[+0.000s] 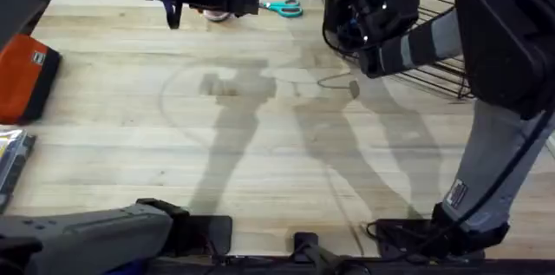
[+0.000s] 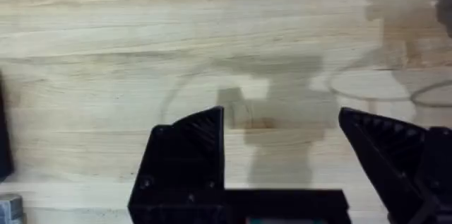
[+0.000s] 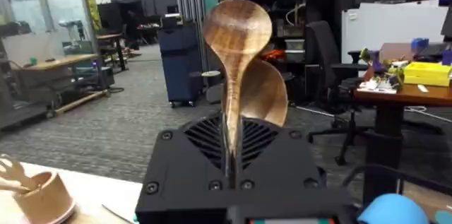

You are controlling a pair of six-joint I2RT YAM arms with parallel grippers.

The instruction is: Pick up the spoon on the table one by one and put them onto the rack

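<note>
One spoon stands clamped by its handle in the right gripper (image 3: 229, 146), raised near the rack (image 1: 434, 49) at two o'clock: light, stiff, slippery wood. Left gripper (image 2: 282, 153) gapes empty.

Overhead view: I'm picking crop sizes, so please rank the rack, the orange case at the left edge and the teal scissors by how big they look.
1. rack, partly hidden behind the right arm
2. orange case
3. teal scissors, smallest and farthest from the camera
</note>
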